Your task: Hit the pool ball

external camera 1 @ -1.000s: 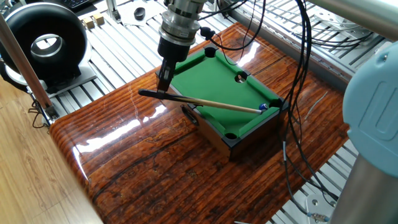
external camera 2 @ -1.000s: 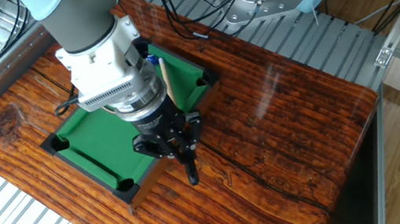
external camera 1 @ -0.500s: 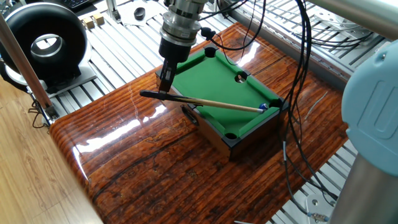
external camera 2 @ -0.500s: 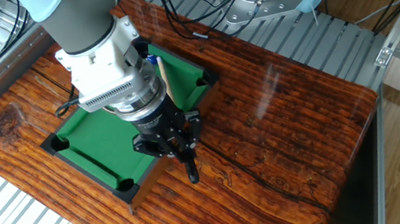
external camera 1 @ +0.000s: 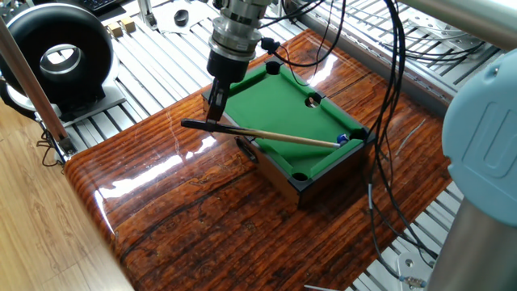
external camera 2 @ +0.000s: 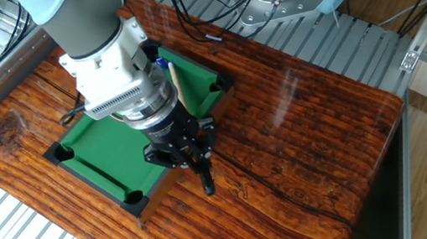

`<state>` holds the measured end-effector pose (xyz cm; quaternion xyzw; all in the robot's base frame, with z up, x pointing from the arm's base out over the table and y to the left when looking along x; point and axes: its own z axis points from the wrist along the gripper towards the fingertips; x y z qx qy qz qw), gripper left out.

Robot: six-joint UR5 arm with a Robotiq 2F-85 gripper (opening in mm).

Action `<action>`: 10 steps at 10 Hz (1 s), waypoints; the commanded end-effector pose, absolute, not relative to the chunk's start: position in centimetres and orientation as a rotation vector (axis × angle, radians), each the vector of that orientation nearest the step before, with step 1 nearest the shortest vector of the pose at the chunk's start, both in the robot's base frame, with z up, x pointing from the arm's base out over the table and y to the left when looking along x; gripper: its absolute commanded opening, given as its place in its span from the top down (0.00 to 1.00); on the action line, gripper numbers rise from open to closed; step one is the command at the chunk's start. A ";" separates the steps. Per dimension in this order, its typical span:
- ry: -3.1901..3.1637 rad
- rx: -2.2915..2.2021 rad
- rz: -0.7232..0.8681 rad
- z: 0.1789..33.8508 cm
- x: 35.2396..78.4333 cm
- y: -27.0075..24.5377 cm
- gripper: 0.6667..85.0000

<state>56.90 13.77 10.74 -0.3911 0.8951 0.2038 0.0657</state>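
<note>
A small green pool table (external camera 1: 284, 105) sits on a wooden board; it also shows in the other fixed view (external camera 2: 103, 149). The pool ball (external camera 1: 342, 138), dark blue with white, lies by the near right corner pocket; in the other fixed view only a blue bit (external camera 2: 162, 62) peeks past the arm. My gripper (external camera 1: 213, 114) is shut on the dark butt of a thin wooden cue (external camera 1: 275, 136), which lies across the table with its pale tip just short of the ball. In the other fixed view the gripper (external camera 2: 194, 158) holds the cue butt (external camera 2: 206, 180) past the table's edge.
The glossy wooden board (external camera 1: 202, 210) lies on a slatted metal bench. A black round device (external camera 1: 60, 56) stands at the far left. Cables (external camera 1: 388, 121) hang down over the table's right side. The arm's blue joint cover fills the right edge.
The gripper and cue have shifted very slightly; the cue tip stays just by the ball. The ball has not moved.
</note>
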 end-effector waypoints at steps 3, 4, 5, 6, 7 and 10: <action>2.730 -1.260 0.561 11.0 55.5 10.4 1.00; 2.736 -1.232 0.590 11.8 55.6 11.3 1.00; 2.731 -1.190 0.632 12.6 55.9 12.8 1.00; 2.717 -1.167 0.668 12.9 56.4 14.0 1.00; 2.705 -1.165 0.665 12.9 57.3 14.3 1.00; 2.634 -1.117 0.612 13.2 62.5 13.7 1.00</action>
